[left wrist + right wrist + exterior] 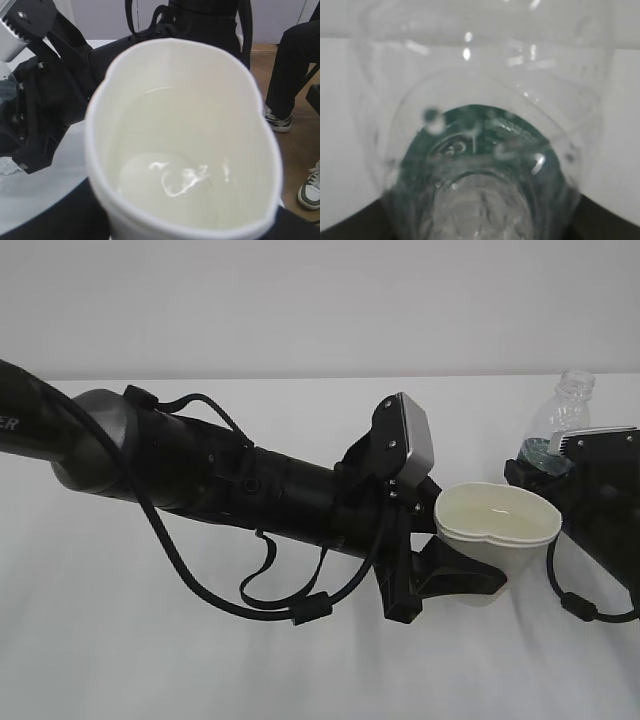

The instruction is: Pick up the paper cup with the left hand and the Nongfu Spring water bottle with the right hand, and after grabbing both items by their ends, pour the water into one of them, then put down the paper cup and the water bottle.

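Left gripper (440,575): I see it grasping the paper cup (495,525), rim squeezed oval, above the tabletop (150,640)
Water (170,185): pooled in cup
Right gripper (560,465): I see it clamping the Nongfu Spring water bottle (560,420), upright, right of cup

There is one paper cup (497,523), its rim squeezed out of round, with one small pool of water (170,182) inside it. One clear plastic bottle (560,420) with a green label band stands upright at the right. Two black robot arms are in view, one (240,480) on the left and one (600,500) on the right. One white table (120,640) lies under everything.
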Robot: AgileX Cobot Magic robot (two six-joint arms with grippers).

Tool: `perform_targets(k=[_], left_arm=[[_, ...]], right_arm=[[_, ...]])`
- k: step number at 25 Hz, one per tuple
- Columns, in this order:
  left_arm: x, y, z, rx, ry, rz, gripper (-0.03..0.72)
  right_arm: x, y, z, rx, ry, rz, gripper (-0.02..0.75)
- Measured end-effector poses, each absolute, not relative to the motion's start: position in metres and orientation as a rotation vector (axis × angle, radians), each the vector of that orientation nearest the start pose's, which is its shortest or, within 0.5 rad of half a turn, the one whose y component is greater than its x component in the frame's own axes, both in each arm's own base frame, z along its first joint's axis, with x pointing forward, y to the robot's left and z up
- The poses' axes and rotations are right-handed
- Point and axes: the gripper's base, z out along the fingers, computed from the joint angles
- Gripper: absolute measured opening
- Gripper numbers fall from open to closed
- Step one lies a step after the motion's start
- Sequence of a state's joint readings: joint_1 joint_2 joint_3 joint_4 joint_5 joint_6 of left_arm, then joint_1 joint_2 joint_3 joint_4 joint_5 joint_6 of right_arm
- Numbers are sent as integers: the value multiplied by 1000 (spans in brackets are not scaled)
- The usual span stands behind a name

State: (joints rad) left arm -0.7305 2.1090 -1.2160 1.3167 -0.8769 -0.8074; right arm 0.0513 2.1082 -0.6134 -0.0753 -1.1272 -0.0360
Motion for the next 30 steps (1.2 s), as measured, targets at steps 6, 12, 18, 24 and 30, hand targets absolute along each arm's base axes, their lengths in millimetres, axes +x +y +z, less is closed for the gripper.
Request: perform_targets(k=[6, 12, 18, 24, 30], left_arm=[[268, -331, 150, 1497, 1427, -1084, 399], [268, -331, 150, 1497, 1427, -1084, 398], [268, -331, 150, 1497, 1427, -1084, 397], [268, -331, 150, 1497, 1427, -1084, 397], [268, -331, 150, 1497, 1427, -1084, 397]], right_arm=[[327, 23, 77, -158, 1845, 51, 398], [323, 23, 75, -157, 1858, 53, 398], [320, 23, 73, -157, 1872, 56, 398], [319, 23, 72, -158, 1883, 58, 398], [319, 23, 72, -156, 1884, 59, 398]])
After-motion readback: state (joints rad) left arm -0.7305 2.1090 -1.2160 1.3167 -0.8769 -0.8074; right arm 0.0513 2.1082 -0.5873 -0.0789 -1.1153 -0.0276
